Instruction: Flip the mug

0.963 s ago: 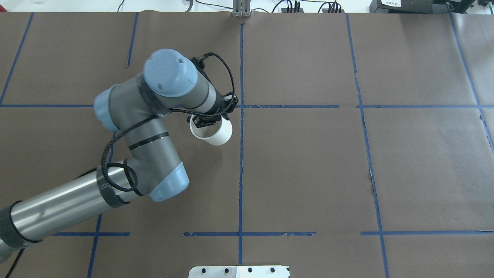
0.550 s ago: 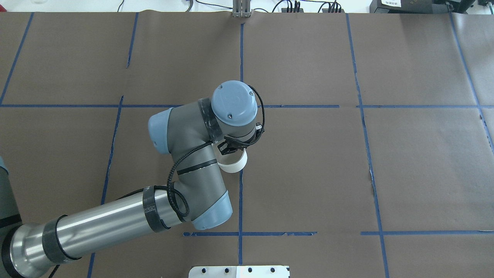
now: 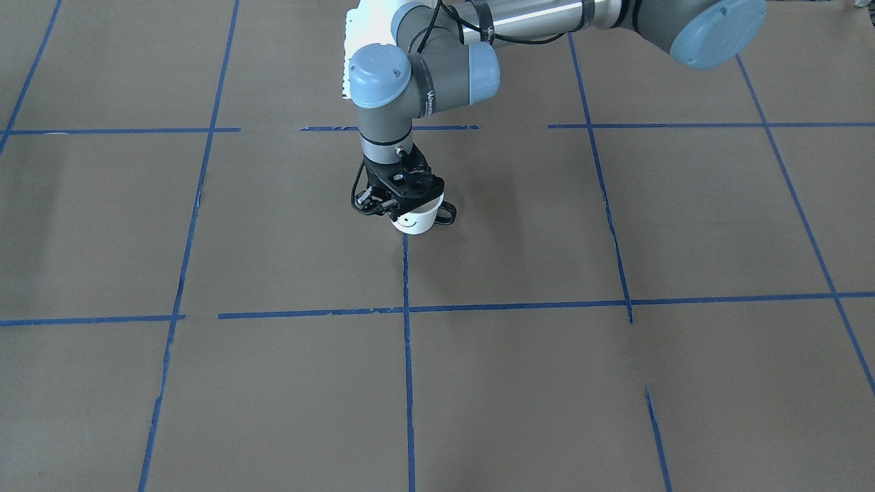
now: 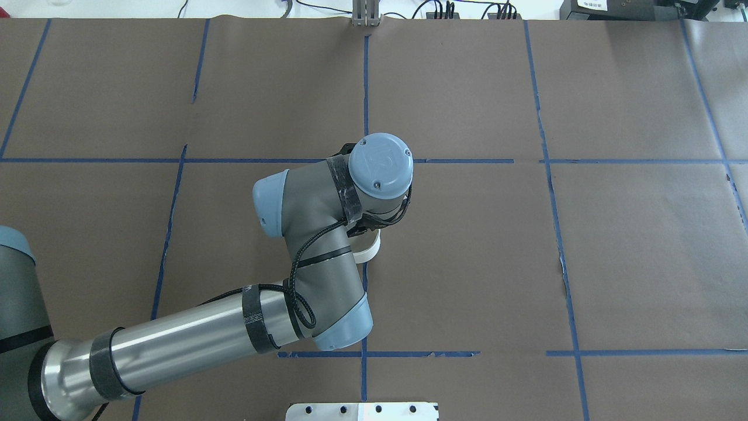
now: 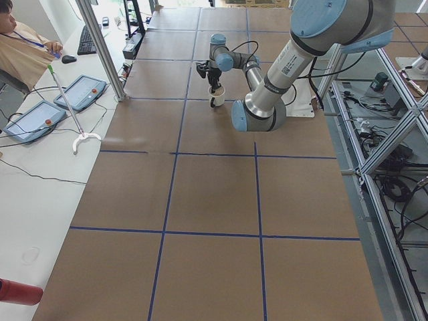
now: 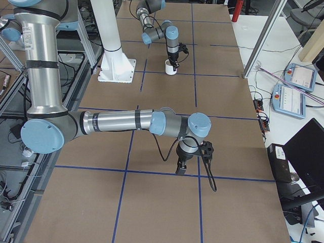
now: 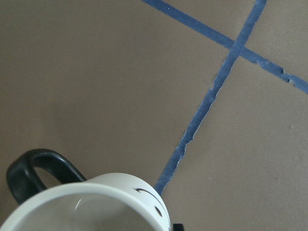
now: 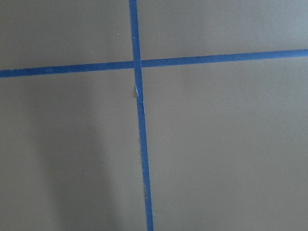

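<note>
While the left gripper [image 3: 409, 203] hangs vertical from a bent wrist, its jaws pinch the rim of the small white enamel-look mug [image 3: 414, 222]: smooth, cylindrical, black loop handle, upright, mouth up, by a blue tape line [image 3: 406, 273] on the matt brown-paper bench [image 3: 547, 396]. The jaw spread of the right gripper [image 6: 180, 169] is not discernible.

No full word was legible. The mug [image 3: 415, 220] carried a black drawn smiley face on its side. The blue wrist cap [image 4: 381, 164] bore a square embossed logo, letters unclear. White lettering ran along the grey wrist joint [image 3: 436, 92], unreadable. The white label [image 4: 590, 4] beyond the far table edge was too small to read.
</note>
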